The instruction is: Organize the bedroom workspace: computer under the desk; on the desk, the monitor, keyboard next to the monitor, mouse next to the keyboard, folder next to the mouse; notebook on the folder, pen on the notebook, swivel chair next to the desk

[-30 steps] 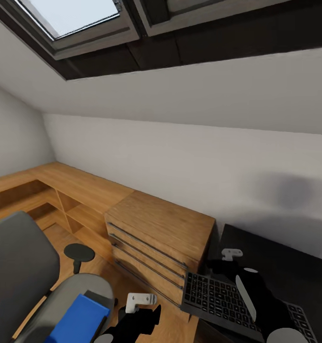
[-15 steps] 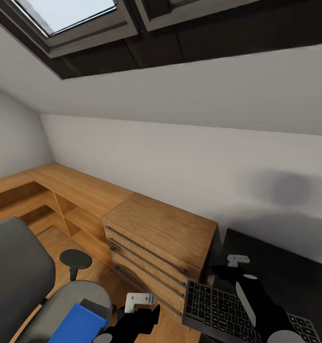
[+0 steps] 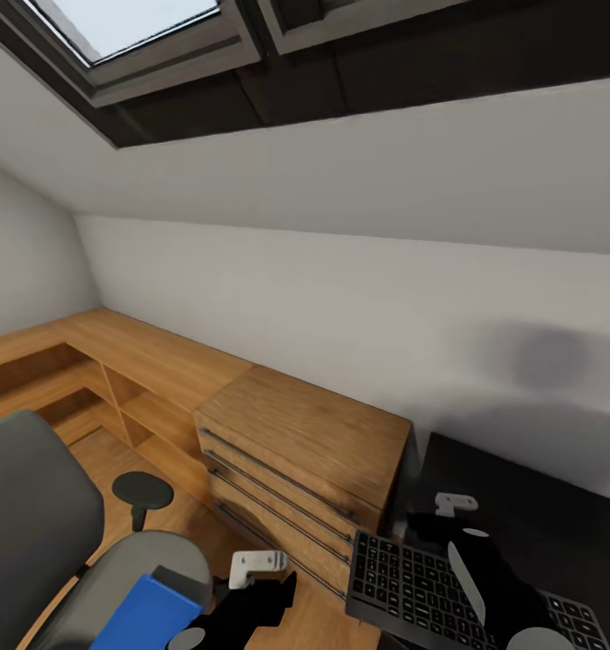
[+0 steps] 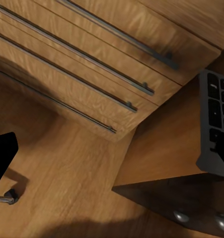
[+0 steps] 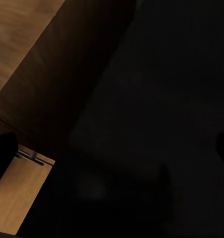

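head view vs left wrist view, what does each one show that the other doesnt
Head view alone: the grey swivel chair with the blue folder on its seat, the skylight, and the black desk. Left wrist view alone: two round silver knobs low on a dark drawer unit. Both: the wooden chest with bar handles, and the keyboard.

Glossy black arms with rounded shells. Small light-grey bracket atop each wrist. Grey round cap on left arm (image 3: 242, 614) beside the blue folder. White stripe along right arm (image 3: 485, 578), grey elbow cap.
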### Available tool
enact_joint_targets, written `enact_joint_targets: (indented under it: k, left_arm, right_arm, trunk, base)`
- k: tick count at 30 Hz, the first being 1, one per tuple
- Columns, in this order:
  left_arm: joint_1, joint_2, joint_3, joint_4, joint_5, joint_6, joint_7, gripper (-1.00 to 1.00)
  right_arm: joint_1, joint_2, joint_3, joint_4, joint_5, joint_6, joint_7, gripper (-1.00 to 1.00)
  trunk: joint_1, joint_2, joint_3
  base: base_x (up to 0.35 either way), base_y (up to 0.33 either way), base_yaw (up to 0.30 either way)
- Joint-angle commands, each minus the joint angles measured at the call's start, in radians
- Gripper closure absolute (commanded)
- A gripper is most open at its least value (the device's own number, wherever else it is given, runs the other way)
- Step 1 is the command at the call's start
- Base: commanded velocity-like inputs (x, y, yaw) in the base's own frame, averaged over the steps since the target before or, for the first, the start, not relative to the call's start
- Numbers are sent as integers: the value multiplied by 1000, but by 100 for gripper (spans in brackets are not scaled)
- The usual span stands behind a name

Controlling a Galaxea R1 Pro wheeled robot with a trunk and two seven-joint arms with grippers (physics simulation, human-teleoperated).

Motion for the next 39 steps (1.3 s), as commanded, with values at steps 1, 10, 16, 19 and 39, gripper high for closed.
enact_joint_targets:
  k: [1,10,16,19,39]
  left_arm:
    - [0,0,-1,-2,11,3,9,-100]
    - [0,0,-1,-1,11,3,9,-100]
    - [0,0,-2,-1,11,3,10,-100]
    - [0,0,-2,-1,11,3,10,-100]
    - [0,4,-1,0,11,0,9,-100]
  right_arm:
    - [0,0,-1,-1,-3,6,0,-100]
    - [0,1,-1,0,-3,13,-17,-100]
    - [0,1,-1,0,-3,14,-18,-100]
    - [0,2,-1,0,-3,14,-19,-100]
    - [-1,2,-1,-1,-3,58,-21,-100]
  trunk:
    - [4,-8,-4]
    - [23,-43,-20]
    - [39,-71,-33]
    - [39,-71,-33]
    - [39,-71,-33]
  base:
    - [0,0,0]
    - [0,0,0]
    - [0,0,0]
    - [0,0,0]
    - [-49,0,0]
